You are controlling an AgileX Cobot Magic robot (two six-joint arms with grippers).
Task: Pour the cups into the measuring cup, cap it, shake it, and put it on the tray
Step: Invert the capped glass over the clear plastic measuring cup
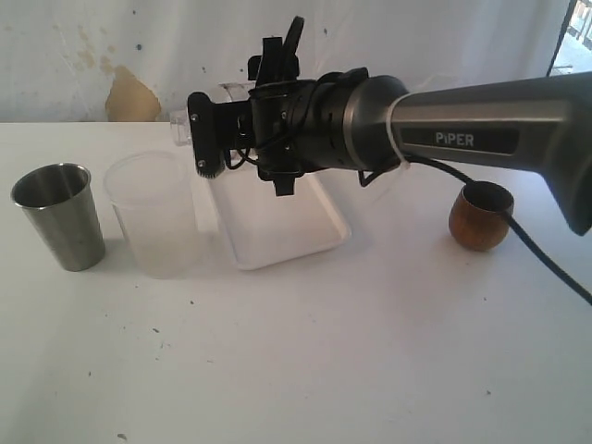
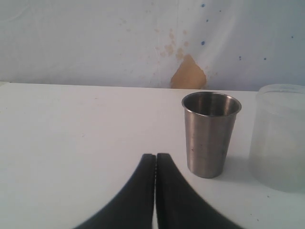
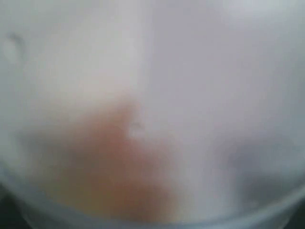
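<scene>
My right gripper (image 1: 215, 118) reaches across above the back of the white tray (image 1: 319, 236) and is shut on the clear container, held off the table. The container's blurred wall (image 3: 190, 95) fills the right wrist view and hides the fingers there. The steel tumbler (image 1: 58, 215) (image 2: 209, 133) stands upright at the far left. At the right, behind the arm, the brown wooden cup (image 1: 481, 215) stands upright. In the left wrist view my left gripper (image 2: 156, 160) hangs shut and empty over bare table, short of the steel tumbler.
A frosted translucent cup (image 1: 153, 213) (image 2: 281, 138) stands between the steel tumbler and the tray. The right arm's cable (image 1: 546, 264) trails over the table by the wooden cup. A stained wall runs along the back.
</scene>
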